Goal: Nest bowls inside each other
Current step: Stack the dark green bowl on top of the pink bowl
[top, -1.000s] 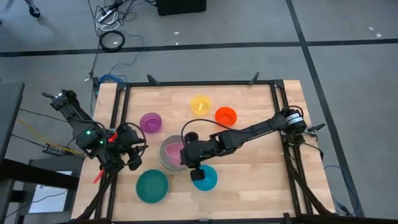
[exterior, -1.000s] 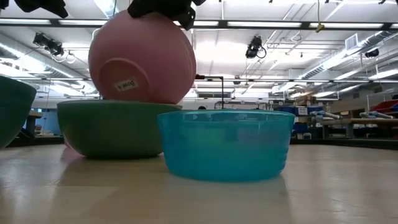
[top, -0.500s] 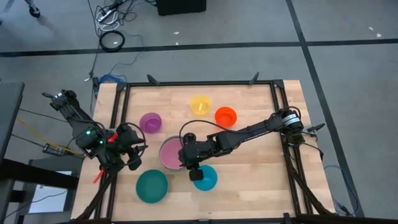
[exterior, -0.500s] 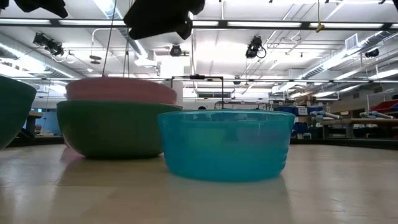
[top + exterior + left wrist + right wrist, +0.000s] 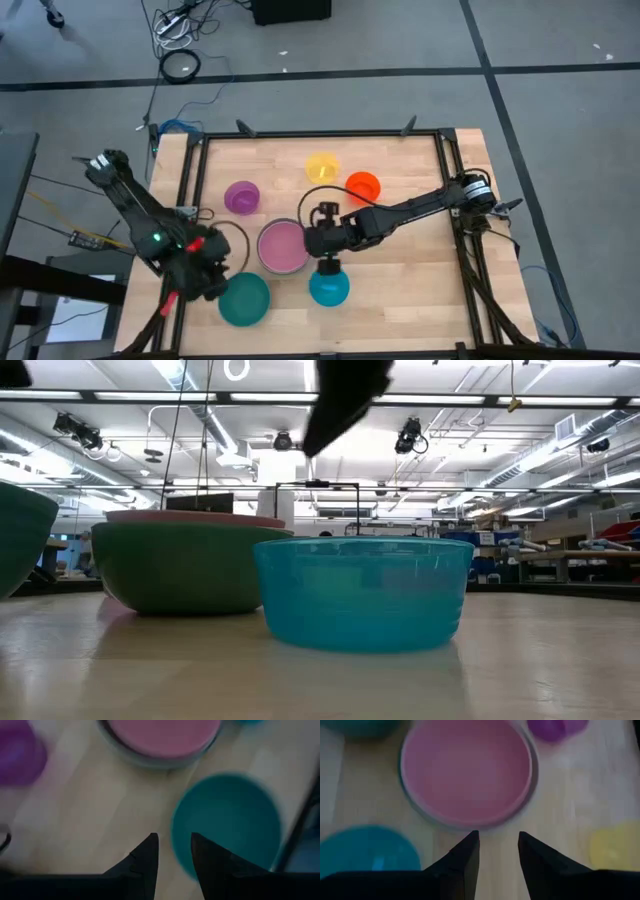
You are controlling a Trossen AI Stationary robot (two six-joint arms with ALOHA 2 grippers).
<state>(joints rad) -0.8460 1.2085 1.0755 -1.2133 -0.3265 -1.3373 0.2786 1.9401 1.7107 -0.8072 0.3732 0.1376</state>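
The pink bowl (image 5: 283, 246) sits level inside the sage green bowl (image 5: 180, 568) at the table's middle; only its rim (image 5: 195, 517) shows above the green one. The blue bowl (image 5: 329, 287) and the teal bowl (image 5: 245, 299) stand near the front edge. My right gripper (image 5: 497, 837) hangs open in the air beside the pink bowl's right rim, above the blue bowl's far side. My left gripper (image 5: 174, 839) is open above the teal bowl's (image 5: 227, 825) left rim, one finger over the bare wood.
A purple bowl (image 5: 242, 197), a yellow bowl (image 5: 322, 167) and an orange bowl (image 5: 363, 186) stand apart on the far half of the table. A black frame (image 5: 320, 133) runs round the table top. Bare wood lies to the right of the blue bowl.
My right gripper has let go of the pink bowl. The bowl was tilted on the green bowl's rim and has dropped level into it. The right gripper then drew back toward the table's right edge. My left gripper has moved toward the near edge, over the teal bowl, tipping downward.
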